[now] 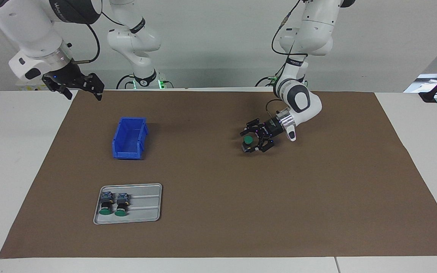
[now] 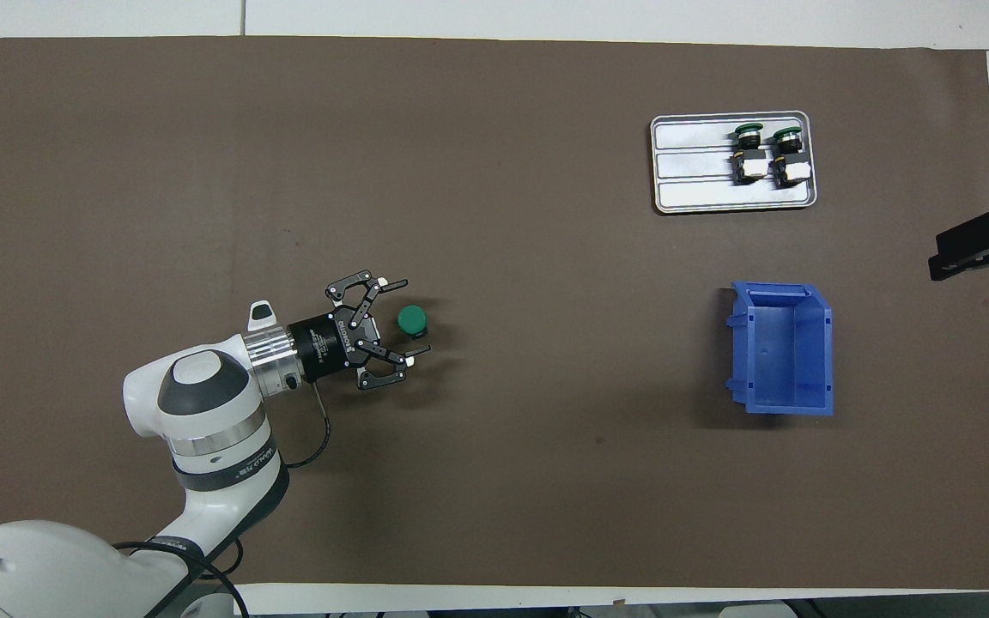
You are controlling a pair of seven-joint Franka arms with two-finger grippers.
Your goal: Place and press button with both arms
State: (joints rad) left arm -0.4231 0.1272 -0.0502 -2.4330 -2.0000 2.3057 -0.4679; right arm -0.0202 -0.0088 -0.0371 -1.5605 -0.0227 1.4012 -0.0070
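Observation:
A button stands upright on the brown mat, green cap up, toward the left arm's end of the table; its cap shows from above too. My left gripper is low over the mat and open. Its fingers stand on either side of the button, with a gap visible on both sides. My right gripper hangs open and holds nothing, raised over the mat's edge at the right arm's end, where that arm waits.
A blue bin stands empty toward the right arm's end. Farther from the robots is a grey tray, with two more green-capped buttons lying on their sides in it. A brown mat covers the table.

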